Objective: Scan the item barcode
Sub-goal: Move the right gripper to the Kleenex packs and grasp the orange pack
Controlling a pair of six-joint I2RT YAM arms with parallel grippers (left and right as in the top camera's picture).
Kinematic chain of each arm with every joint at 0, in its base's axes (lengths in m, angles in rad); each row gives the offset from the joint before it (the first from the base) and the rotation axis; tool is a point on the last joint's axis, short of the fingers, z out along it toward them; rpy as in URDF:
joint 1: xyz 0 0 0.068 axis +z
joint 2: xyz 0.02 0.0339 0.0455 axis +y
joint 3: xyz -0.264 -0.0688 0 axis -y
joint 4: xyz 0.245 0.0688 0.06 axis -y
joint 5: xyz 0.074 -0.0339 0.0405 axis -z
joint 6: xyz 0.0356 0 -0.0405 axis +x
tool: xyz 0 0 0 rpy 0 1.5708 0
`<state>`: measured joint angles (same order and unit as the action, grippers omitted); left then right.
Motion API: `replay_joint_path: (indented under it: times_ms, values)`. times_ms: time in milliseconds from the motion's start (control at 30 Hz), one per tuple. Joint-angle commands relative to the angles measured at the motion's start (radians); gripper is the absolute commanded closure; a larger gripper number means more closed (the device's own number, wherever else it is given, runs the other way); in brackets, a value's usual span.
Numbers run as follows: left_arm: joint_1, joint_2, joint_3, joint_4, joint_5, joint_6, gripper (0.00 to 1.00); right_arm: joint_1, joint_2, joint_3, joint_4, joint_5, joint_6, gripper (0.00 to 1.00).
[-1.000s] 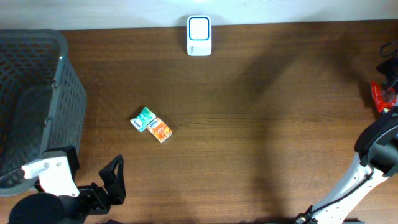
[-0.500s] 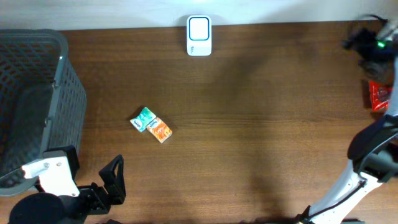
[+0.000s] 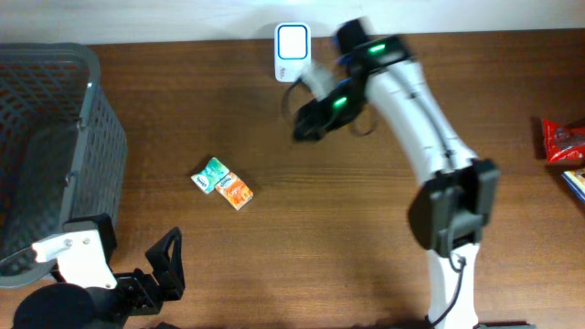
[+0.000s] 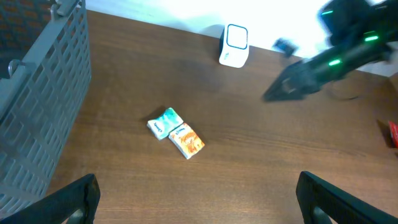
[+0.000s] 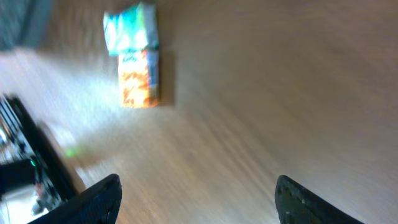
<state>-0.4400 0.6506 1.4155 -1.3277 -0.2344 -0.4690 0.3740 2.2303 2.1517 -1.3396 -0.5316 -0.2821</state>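
Observation:
Two small packets lie touching on the brown table: a teal one and an orange one. The left wrist view has the teal packet and the orange packet ahead of my open, empty left gripper. A white barcode scanner stands at the back edge. My right gripper is blurred, in the air just right of and in front of the scanner, pointing toward the packets. In its own view the right gripper is open and empty, with the packets well ahead.
A dark mesh basket fills the left side of the table. A red packet lies at the far right edge. My left gripper is held high at the front left.
My right arm has swung from the far right edge across to the back middle, near the scanner. The left arm and both packets have not moved.

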Motion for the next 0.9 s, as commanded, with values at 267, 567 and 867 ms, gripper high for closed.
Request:
replay_joint_path:
  times_ms: [267, 567, 867]
  values:
    - [0.004, 0.000, -0.003, 0.002, 0.007, -0.009, 0.01, 0.389, 0.126, -0.007, 0.131, 0.287, 0.008, 0.27]
    - [0.004, 0.000, -0.003, 0.002, 0.007, -0.009, 0.01, 0.466, 0.151, -0.007, 0.248, 0.336, 0.010, 0.46]
    - [0.004, 0.000, -0.003, 0.002, 0.007, -0.009, 0.01, 0.491, 0.210, -0.007, 0.256, 0.368, 0.063, 0.51]
